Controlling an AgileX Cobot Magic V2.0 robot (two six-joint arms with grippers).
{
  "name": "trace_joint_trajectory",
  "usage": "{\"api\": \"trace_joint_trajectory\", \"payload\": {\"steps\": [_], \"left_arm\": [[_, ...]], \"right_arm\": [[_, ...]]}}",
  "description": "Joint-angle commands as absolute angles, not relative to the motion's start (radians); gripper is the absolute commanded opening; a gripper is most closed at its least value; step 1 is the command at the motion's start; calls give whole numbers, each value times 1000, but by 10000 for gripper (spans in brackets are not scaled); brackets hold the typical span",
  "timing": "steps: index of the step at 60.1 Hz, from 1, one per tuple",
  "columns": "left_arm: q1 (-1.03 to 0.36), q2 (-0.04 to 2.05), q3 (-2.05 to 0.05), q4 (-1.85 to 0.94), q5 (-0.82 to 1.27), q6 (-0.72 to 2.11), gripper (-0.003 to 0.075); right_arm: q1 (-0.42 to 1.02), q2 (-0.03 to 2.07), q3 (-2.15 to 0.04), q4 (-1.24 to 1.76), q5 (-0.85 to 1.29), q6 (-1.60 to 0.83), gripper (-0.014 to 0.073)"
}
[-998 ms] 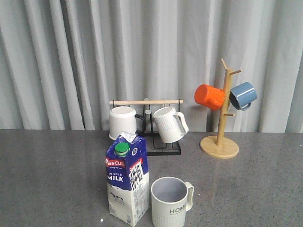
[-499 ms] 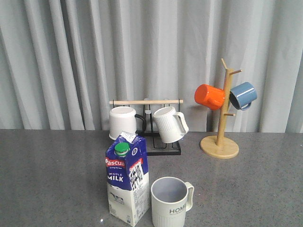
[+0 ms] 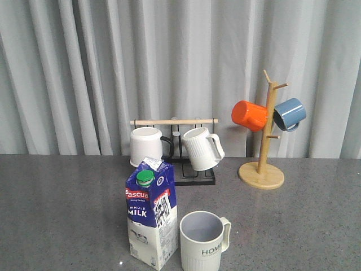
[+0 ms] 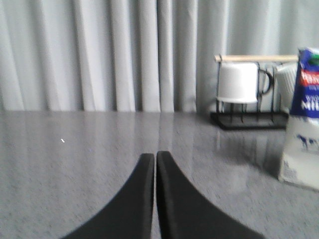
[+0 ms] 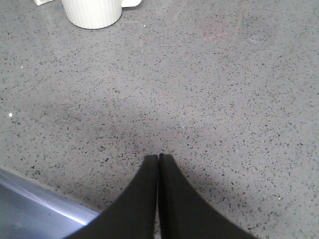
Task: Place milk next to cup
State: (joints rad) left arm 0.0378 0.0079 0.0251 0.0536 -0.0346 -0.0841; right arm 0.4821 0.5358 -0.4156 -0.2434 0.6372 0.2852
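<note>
The milk [image 3: 151,213] is standing upright on the bench [image 3: 62,214] near the front edge, and the cup [image 3: 204,241] is sitting just to its right — the two are close together, with a narrow gap showing between them. The cup's handle is pointing right and its "HOME" lettering is facing the near side.

My left end effector [image 4: 155,158] is hanging low over bare bench well to the left of the milk, its two dark fingers pressed together and gripping nothing. My right end effector [image 5: 158,159] is pointing down at the speckled bench, fingers likewise pressed together and holding nothing, with the cup's ribbed base beyond it.

Farther back, a rack [image 3: 186,169] is carrying two white mugs, and a wooden mug tree [image 3: 262,166] is holding an orange mug and a blue one.
</note>
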Motion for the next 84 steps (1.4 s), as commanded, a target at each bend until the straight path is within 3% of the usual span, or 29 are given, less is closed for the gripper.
{"api": "trace_joint_trajectory", "payload": {"steps": [1, 69, 84], "left_arm": [[44, -34, 46, 54, -112, -94, -8], [40, -24, 45, 54, -120, -94, -7], [40, -24, 45, 54, -119, -94, -7]], "right_arm": [[481, 539, -441, -260, 574, 284, -5], [480, 539, -441, -260, 573, 283, -5], [341, 474, -412, -284, 546, 279, -5]]}}
